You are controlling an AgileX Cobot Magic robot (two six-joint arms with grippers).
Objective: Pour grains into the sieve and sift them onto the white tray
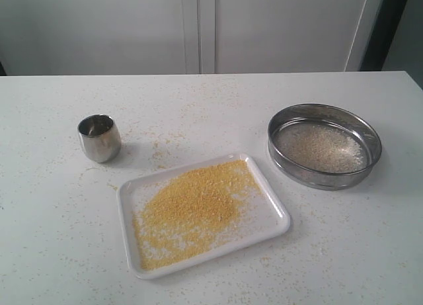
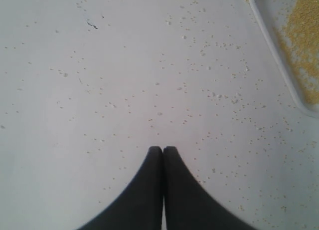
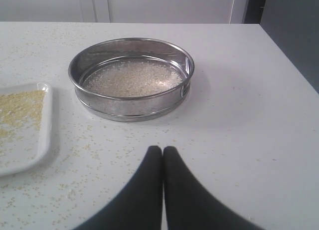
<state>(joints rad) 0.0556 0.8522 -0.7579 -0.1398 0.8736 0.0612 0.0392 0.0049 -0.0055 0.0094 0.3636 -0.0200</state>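
White tray (image 2: 273, 40) cut off by both wrist views' edges, steel cup (image 1: 99, 139) inside unclear

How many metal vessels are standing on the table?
2. The small steel cup stands left of the white tray; the sieve stands to its right. Nothing seems hidden.

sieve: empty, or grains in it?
Not empty: pale whitish grains lie spread across the bottom of the sieve; the yellow meal lies on the white tray.
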